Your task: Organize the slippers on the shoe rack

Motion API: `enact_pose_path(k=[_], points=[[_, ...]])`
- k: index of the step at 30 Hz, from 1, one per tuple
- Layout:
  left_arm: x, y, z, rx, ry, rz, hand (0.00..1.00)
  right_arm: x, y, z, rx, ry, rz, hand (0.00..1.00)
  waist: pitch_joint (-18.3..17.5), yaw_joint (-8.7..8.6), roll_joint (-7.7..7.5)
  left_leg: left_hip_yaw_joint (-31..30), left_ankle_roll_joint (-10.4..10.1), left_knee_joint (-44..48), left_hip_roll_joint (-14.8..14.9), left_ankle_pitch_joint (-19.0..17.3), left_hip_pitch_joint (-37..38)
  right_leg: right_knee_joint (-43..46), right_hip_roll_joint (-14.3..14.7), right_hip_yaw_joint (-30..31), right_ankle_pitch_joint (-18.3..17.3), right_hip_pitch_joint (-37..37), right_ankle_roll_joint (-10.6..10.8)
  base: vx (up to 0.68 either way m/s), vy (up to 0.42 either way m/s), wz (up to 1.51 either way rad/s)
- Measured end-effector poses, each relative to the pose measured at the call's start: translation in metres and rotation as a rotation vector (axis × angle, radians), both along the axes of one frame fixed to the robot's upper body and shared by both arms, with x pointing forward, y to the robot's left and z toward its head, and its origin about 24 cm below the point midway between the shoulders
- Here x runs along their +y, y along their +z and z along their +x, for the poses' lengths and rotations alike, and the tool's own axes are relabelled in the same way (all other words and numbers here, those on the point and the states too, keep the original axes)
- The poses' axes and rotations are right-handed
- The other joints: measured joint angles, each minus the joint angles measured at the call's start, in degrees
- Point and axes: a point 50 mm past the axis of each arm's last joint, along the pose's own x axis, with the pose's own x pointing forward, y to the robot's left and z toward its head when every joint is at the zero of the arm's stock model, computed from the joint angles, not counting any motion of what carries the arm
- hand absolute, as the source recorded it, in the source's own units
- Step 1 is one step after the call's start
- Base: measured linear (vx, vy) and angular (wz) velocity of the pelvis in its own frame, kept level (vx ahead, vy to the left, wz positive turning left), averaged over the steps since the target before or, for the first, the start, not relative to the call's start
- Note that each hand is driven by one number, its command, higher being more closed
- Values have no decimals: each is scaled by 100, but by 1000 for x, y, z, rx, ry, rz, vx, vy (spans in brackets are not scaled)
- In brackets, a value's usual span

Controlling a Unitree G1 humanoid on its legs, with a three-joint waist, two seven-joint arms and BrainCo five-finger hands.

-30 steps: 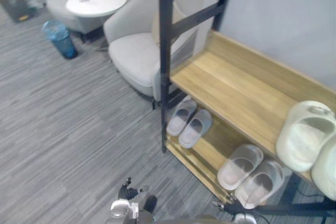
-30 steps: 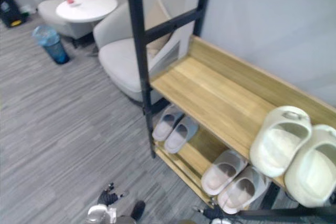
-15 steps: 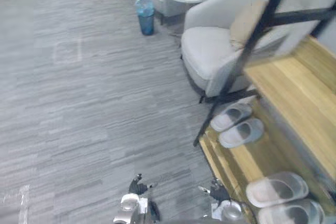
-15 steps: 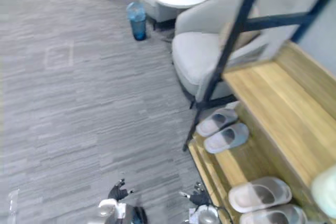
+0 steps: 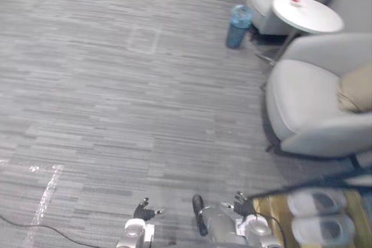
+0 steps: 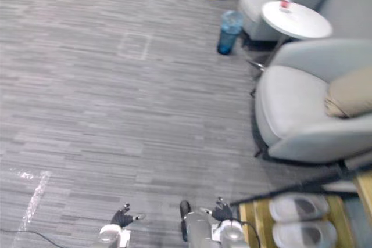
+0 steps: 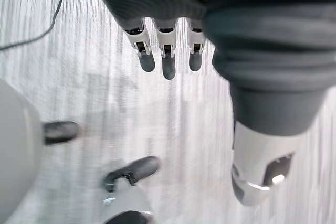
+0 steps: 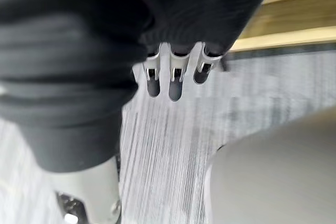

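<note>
Two pale grey slippers (image 6: 298, 207) were seen laid side by side (soles down, touching or nearly so) on the shoe rack (image 6: 256, 230), on its low wooden shelf.

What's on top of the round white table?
What looks like a small bottle with red on it stands on the round white table, near its far edge. Nothing else can be made out. The table's base shows below the top.

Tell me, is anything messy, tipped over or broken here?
Nothing really stands out. The slippers sit neatly side by side on the low shelf of the shoe rack, the blue bin stands upright, and the left hand and right hand hang open and empty.
</note>
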Motion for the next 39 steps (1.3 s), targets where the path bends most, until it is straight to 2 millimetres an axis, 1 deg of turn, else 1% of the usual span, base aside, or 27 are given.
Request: enact_pose_path(k=[2, 3, 5, 6, 8, 10, 11, 13, 14, 16, 17, 18, 19, 21, 23, 25, 27, 28, 29, 30, 31, 33, 34, 35, 36, 37, 39], points=[[-2, 2, 5, -24, 47, -23, 0, -3, 3, 3, -15, 3, -11, 0, 113, 42, 146, 387, -534, 2482, 260, 242, -1101, -212, 23, -226, -148, 486, -122, 467, -147, 67], [-2, 7, 11, -62, 69, -28, 0, 0, 2, 3, -12, 9, -6, 0, 203, 171, 146, 824, -529, 3388, 627, 184, -1432, -329, 74, -244, -232, 925, -253, 427, -118, 25], [-1, 10, 16, -84, 74, -26, 0, 6, 1, 0, -7, 35, -1, 0, 220, 288, 115, 1271, -541, 3596, 1044, 127, -1758, -695, 5, -363, -288, 1573, -290, 403, -105, 24], [-3, 11, 18, -94, 76, -31, 0, 9, 1, -2, -5, 37, 8, 0, 206, 307, 8, 1528, -541, 3385, 1182, 127, -1964, -919, -99, -458, -384, 1842, -258, 370, -71, 43], [-13, 14, 25, -116, 77, -59, 0, 13, 0, -3, -1, 27, 18, 0, 176, 328, 65, 2057, -496, 2229, 1399, 157, -2358, -1385, -249, -761, -500, 2306, -102, 375, -29, 54], [-18, 14, 26, -120, 81, -71, 0, 14, 0, -3, 0, 26, 20, 0, 151, 360, 103, 2310, -351, 1077, 1315, 357, -2443, -1575, -354, -885, -577, 2543, 23, 394, 85, 45], [-18, 14, 26, -120, 82, -72, 0, 15, -1, -4, 6, 29, 21, 0, 129, 376, 139, 2293, -235, 158, 1133, 747, -2469, -1668, -404, -969, -684, 2720, 180, 563, 196, 40], [-17, 14, 25, -120, 83, -70, 0, 15, -2, -6, 17, 32, 20, 0, 94, 439, 160, 2158, -49, -251, 930, 1337, -2464, -1644, -493, -993, -943, 2906, 311, 502, 226, 28], [-17, 13, 25, -115, 85, -68, 0, 16, -7, -13, 57, 32, 23, 0, -21, 472, -17, 2151, 58, -222, 624, 1327, -2390, -1304, -792, -968, -1137, 2877, 469, 526, 225, 27], [-16, 11, 21, -100, 96, -64, 0, 16, -8, -15, 65, 27, 26, 0, -65, 483, -119, 2158, 167, -481, 313, 1179, -2048, -52, -1074, -780, -1126, 2489, 499, 530, 235, 35], [-16, 11, 21, -97, 99, -62, 0, 15, -8, -16, 62, 20, 27, 0, -42, 473, -282, 2076, 212, -681, 30, 1039, -1624, 1542, -1283, -482, -848, 1987, 616, 525, 240, 45], [-13, 10, 19, -88, 103, -57, 0, 16, -7, -15, 54, 22, 32, 0, -29, 430, -375, 1945, 226, -724, -117, 891, -1363, 2610, -1321, -245, -447, 1562, 607, 624, 231, 67], [-7, 8, 16, -70, 105, -44, 0, 18, -6, -14, 48, 24, 39, 0, -1, 367, -405, 1776, 239, -754, -225, 698, -1021, 3708, -1236, -21, -370, 1132, 616, 527, 148, 62], [-5, 6, 11, -57, 110, -38, 0, 14, -3, -12, 22, 15, 33, 0, -5, 288, -372, 1532, 277, -863, -213, 451, -448, 4409, -930, 57, -536, 493, 634, 551, 86, 64], [-6, 6, 10, -51, 109, -40, 0, 10, 0, -10, -10, -13, 35, 0, -4, 268, -329, 1326, 318, -1087, -156, 218, 2, 4211, -673, -25, -732, -194, 590, 566, 32, 50], [-11, 5, 12, -45, 105, -52, 0, 4, 3, -4, -33, -15, 21, 0, 42, 194, -191, 1157, 303, -1327, -4, 22, 570, 2961, -415, -326, -875, -709, 412, 707, -22, 41], [-17, 7, 19, -60, 96, -65, 0, -2, 4, -4, -33, -17, 6, 0, 28, 72, -91, 973, 323, -1625, 104, -65, 938, 1278, -257, -536, -540, -879, 323, 705, -55, 63], [-19, 9, 24, -73, 79, -66, 0, -1, 4, -3, -34, -27, 12, 0, 14, -9, -133, 820, 326, -1725, 78, -68, 1119, 123, -236, -524, -4, -890, 250, 766, -122, 90], [-22, 9, 24, -72, 75, -74, 0, 1, 4, -2, -38, -29, 18, 0, -4, -81, -111, 654, 309, -1706, 120, -76, 1279, -22, -177, -456, 786, -817, 40, 788, -142, 80], [-26, 10, 26, -73, 63, -79, 0, -2, 5, 2, -43, -29, 11, 0, -12, -101, 5, 590, 279, -1615, 246, -92, 1374, 108, -108, -482, 719, -769, -53, 788, -143, 46], [-25, 8, 24, -64, 45, -80, 0, -5, 6, 4, -46, -31, 3, 0, -6, -45, 138, 564, 129, -1401, 370, -6, 1332, 297, -116, -610, 546, -713, -148, 764, -144, 32], [-25, 8, 24, -63, 57, -86, 0, -11, 7, 4, -47, -38, -8, 0, 86, -71, 207, 556, -225, -150, 309, 690, 1148, 1400, -191, -852, -8, -690, -217, 700, -170, 35], [-21, 4, 13, -39, 83, -84, 0, -9, 7, 3, -48, -23, -10, 0, -9, -77, 275, 568, -502, 1034, 402, 1050, 744, 854, -99, -890, 47, -285, -233, 584, -222, 14], [-16, 1, 2, -19, 130, -87, 0, -6, 8, 1, -45, 6, -14, 0, -62, -39, 344, 721, -712, 2785, 690, 1638, -5, 404, 61, -897, -426, 319, -442, 710, -207, -25], [-12, 1, 2, -25, 159, -86, 0, -3, 8, 3, -49, 10, -7, 0, -33, 97, 494, 845, -604, 3657, 970, 1454, -426, 191, 321, -735, -558, 683, -589, 755, -112, -75], [-6, 1, -3, -21, 193, -76, 0, 7, 5, 0, -35, 14, 18, 0, 9, 260, 483, 1019, -507, 4285, 1169, 1141, -882, -28, 437, -540, -665, 1143, -669, 658, -38, -85], [5, 5, -1, -55, 202, -49, 0, 20, 1, -3, -4, 37, 42, 0, 9, 391, 289, 1324, -464, 4284, 1249, 792, -1581, -487, 358, -248, -758, 1847, -645, 628, -44, -74]])
